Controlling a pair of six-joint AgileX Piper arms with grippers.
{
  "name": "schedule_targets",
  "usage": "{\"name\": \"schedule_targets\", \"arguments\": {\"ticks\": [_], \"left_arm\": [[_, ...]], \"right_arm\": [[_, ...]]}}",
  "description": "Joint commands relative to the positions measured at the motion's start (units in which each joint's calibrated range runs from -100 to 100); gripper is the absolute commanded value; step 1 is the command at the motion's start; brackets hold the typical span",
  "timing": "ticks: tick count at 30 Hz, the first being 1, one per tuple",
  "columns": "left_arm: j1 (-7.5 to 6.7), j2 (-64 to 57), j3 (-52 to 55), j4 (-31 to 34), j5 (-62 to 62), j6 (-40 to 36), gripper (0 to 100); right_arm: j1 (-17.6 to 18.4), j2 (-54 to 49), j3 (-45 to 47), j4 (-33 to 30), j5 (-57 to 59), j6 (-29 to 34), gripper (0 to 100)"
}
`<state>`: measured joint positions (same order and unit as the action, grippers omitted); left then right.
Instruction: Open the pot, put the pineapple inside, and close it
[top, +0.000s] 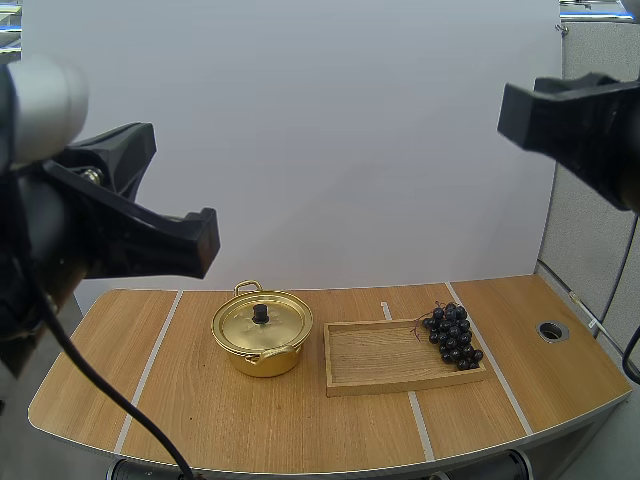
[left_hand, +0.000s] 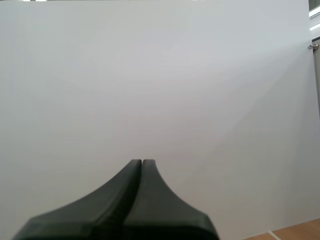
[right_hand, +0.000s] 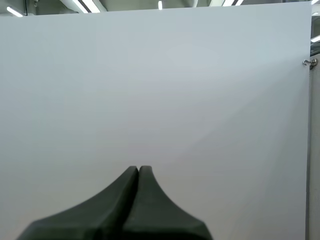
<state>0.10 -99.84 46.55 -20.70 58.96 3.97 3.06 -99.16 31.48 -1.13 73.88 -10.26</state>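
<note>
Left gripper (left_hand: 142, 164) and right gripper (right_hand: 138, 170) idle, fingers pressed together, empty; lid knob (top: 261, 313) wants a centred, vertical pinch.

- pot (top: 262, 350): gold-coloured metal, polished and glossy, with bright highlights; its lid (top: 275, 325) is the same shiny metal, topped by a dull black knob (top: 261, 313)
- tray (top: 385, 355): pale bare wood, matt, grain showing
- grapes (top: 453, 336): dark, smooth skins with a faint sheen
- counter (top: 300, 420): light wood-grain top, smooth, low sheen; pale strips (top: 150, 365) inlaid across it
- left pincer (left_hand: 142, 162) and right pincer (right_hand: 138, 170): black, matt, plastic-looking
</note>
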Motion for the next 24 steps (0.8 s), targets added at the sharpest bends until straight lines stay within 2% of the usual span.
{"name": "schedule_targets", "arguments": {"ticks": [1, 5, 11, 18, 21, 24], "left_arm": [[0.06, -0.16, 5.98, 0.42, -8.84, -0.57, 0], [0.06, -0.16, 9.02, 0.42, -11.92, -0.57, 0], [0.06, -0.16, 17.54, 0.42, -23.89, 0.55, 0], [0.06, -0.16, 28.51, 0.42, -26.6, 0.55, 0], [0.06, -0.16, 39.28, 0.42, -35.44, 0.55, 0], [0.06, -0.16, 45.92, 0.42, -43.37, 0.55, 0]], "right_arm": [[-0.68, -0.84, 7.77, 0.4, -10.06, 0.22, 0], [-0.68, -0.84, 16.57, 0.28, -19.5, 0.22, 0], [-0.68, -0.84, 31.72, 0.28, -34.69, -1.2, 0], [-0.68, -0.84, 44.39, 0.18, -38.47, -1.75, 0], [-0.68, -0.84, 52.51, 0.05, -42.61, -1.75, 0], [-0.68, -0.84, 54.83, 0.05, -42.9, -1.75, 0]]}}
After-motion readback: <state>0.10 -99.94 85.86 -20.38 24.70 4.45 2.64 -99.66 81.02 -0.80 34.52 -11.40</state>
